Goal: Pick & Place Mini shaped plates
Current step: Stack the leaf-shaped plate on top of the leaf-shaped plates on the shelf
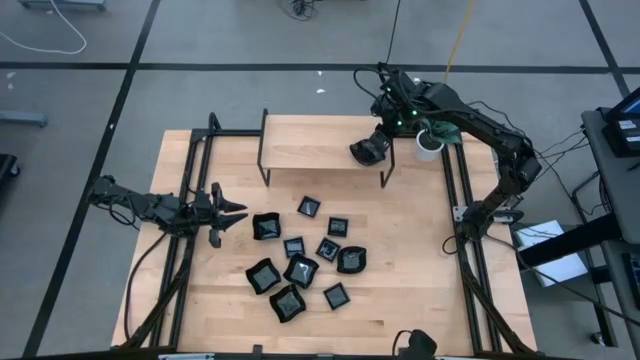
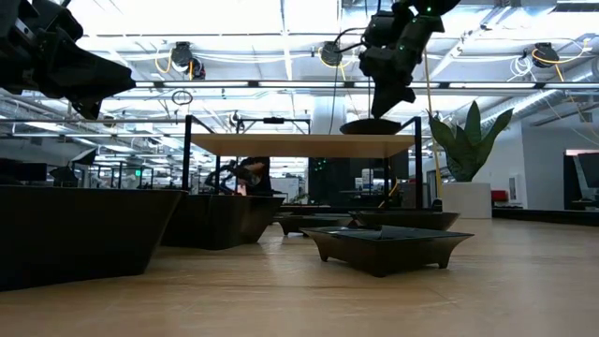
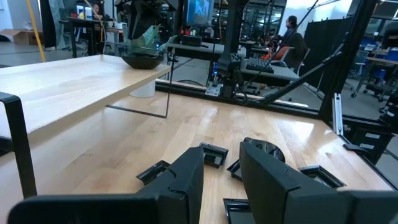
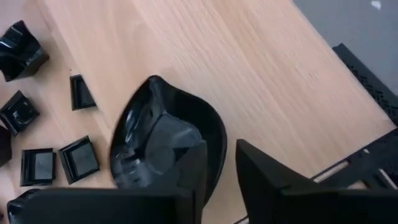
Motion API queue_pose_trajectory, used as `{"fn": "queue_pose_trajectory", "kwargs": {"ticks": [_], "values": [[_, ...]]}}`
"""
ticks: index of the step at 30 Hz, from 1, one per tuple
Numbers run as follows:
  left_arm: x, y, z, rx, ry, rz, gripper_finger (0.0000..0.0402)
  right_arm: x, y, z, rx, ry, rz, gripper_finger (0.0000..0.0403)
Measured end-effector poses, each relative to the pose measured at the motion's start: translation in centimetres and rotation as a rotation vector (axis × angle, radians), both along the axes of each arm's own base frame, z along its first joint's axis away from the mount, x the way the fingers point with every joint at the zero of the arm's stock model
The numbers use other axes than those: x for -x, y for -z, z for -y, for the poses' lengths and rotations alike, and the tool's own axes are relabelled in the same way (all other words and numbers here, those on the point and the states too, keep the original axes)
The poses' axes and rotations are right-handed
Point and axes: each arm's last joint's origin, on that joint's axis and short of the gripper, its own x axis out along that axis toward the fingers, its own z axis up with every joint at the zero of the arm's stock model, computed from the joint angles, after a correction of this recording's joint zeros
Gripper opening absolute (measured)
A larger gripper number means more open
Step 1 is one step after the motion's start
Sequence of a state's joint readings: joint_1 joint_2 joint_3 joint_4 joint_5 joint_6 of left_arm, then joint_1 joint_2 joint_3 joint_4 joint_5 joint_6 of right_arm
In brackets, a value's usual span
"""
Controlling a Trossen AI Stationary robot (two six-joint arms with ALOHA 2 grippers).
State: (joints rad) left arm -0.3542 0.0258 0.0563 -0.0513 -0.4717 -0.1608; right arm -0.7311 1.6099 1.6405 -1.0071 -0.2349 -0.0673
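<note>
Right gripper (image 1: 372,150) sets a round dish (image 4: 168,146) on the raised shelf (image 1: 310,140).
Its fingers seemingly loosen around the rim; lift straight up. Left gripper (image 1: 228,208) waits, fingers apart.

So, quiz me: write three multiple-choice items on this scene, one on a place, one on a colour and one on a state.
1. Where is the roundish glossy black dish that sits apart from the rest?
A. on the raised wooden shelf
B. on the floor
C. in the left end effector

2. What colour are the small glossy dishes clustered on the wooden table?
A. white
B. black
C. red

3. How is the left end effector?
A. shut on a dish
B. open and empty
C. out of sight

Answers: 1 A, the low view shows it on the shelf top. 2 B, all are black. 3 B, its fingers stand apart with nothing between them.
</note>
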Motion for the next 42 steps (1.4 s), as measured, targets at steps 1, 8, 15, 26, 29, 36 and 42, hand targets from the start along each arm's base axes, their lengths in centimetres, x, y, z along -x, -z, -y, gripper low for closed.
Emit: {"fn": "queue_pose_trajectory", "kwargs": {"ticks": [1, 8, 15, 26, 29, 36, 42], "values": [[0.0, 0.0, 0.0, 0.000, 0.000, 0.000, 0.0106, 0.1, -0.3, -0.2, 0.009, -0.003, 0.010, 0.0085], [0.0, 0.0, 0.0, 0.000, 0.000, 0.000, 0.0106, -0.6, -3.0, -4.4, 0.079, -0.122, 0.102, 0.0116], [0.0, 0.0, 0.0, 0.000, 0.000, 0.000, 0.0106, -4.6, -3.4, -13.6, 0.095, -0.356, 0.188, 0.0133], [0.0, 0.0, 0.0, 0.000, 0.000, 0.000, 0.0106, -6.5, 7.5, -25.6, 0.200, -0.680, 0.196, 0.0153], [0.0, 0.0, 0.0, 0.000, 0.000, 0.000, 0.0106, -5.7, 10.6, -26.1, 0.180, -0.653, 0.195, 0.0153], [0.0, 0.0, 0.0, 0.000, 0.000, 0.000, 0.0106, -5.2, 14.6, -26.6, 0.190, -0.624, 0.075, 0.0153], [0.0, 0.0, 0.0, 0.000, 0.000, 0.000, 0.0106, -6.5, 16.2, -27.0, 0.177, -0.638, -0.008, 0.0153]]}}
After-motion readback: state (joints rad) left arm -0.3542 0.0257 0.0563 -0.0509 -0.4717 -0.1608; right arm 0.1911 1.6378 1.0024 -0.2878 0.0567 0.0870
